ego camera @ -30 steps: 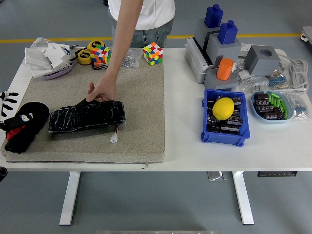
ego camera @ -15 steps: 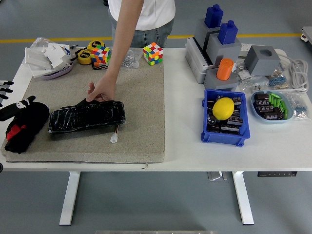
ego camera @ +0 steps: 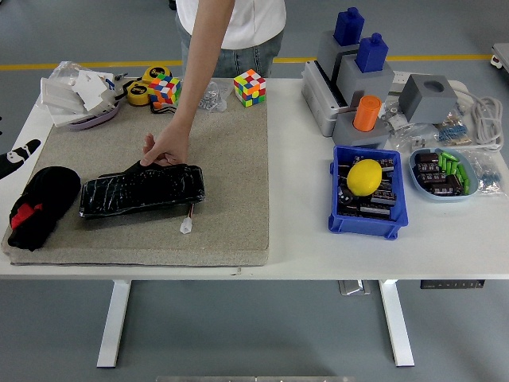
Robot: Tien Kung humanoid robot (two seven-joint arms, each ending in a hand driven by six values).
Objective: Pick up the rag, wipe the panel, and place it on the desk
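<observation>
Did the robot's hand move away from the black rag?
Yes. The left hand rose straight up, off the black rag.

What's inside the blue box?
The blue box holds a yellow lemon-like ball on top of black parts. Whatever lies beneath them is hidden.

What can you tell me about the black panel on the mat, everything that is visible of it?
The black panel is a long, flat, glossy rectangle that looks wrapped in shiny film. It lies flat on the grey mat, slightly slanted, its right end a little farther from the robot. A thin wire with a small white plug comes out near its right end. A person's hand presses on its far edge. The black rag lies just left of it; contact cannot be told.
</observation>
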